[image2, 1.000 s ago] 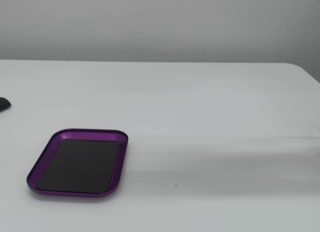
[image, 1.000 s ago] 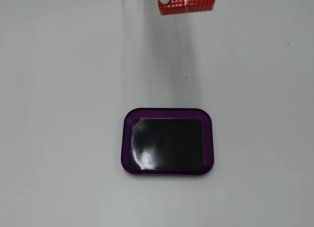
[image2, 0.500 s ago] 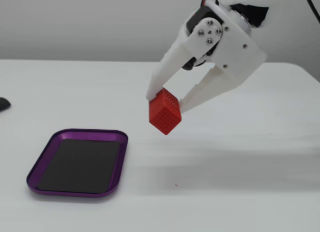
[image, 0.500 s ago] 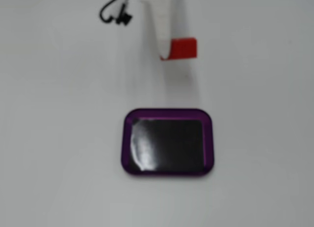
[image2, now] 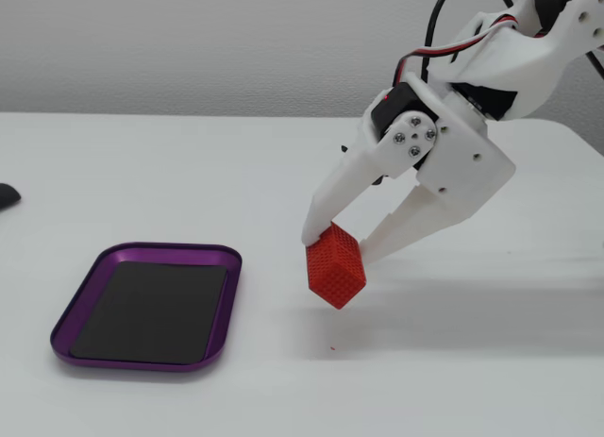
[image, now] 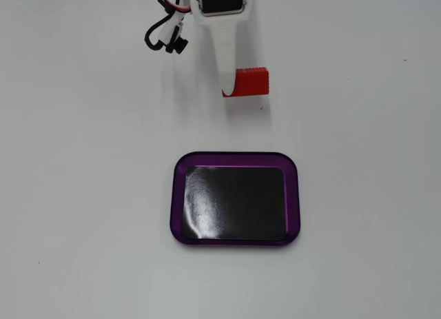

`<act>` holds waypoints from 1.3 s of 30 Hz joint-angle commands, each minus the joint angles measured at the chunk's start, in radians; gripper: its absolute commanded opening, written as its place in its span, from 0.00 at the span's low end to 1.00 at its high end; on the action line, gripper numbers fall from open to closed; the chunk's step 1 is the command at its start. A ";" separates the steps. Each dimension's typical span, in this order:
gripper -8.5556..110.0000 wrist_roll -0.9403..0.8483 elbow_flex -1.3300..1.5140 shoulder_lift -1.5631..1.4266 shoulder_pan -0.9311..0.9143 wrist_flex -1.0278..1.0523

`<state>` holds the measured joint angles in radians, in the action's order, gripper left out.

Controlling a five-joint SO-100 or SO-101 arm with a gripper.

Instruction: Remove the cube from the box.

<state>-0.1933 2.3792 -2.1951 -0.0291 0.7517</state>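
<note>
Though only one white finger shows from above, the gripper point(image: 234, 93) reaches down from twelve o'clock and the cube point(image: 251, 82) sits against that finger's tip, clear of the box point(image: 178, 195), which lies empty toward six o'clock on the table point(image: 83, 195).

Seen from the side, the gripper point(image2: 338, 249) is clamped on the cube point(image2: 336, 265), one finger on each opposite face, the block tilted and apparently just above the table point(image2: 236, 173), at about three o'clock from the box point(image2: 226, 314). It looks light and stiff; its bumpy faces should resist slipping. The arm slopes down from upper right, wrist bent, fingers pointing toward seven o'clock.
</note>
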 commanded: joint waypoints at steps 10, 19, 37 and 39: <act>0.07 -0.006 -0.005 -0.031 -0.003 -0.017; 0.12 -0.005 -0.005 -0.032 -0.003 -0.005; 0.19 0.008 -0.184 -0.091 0.000 0.175; 0.19 0.011 -0.258 -0.144 0.000 0.249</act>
<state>-0.1917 2.2365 -2.2734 -0.0307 0.9373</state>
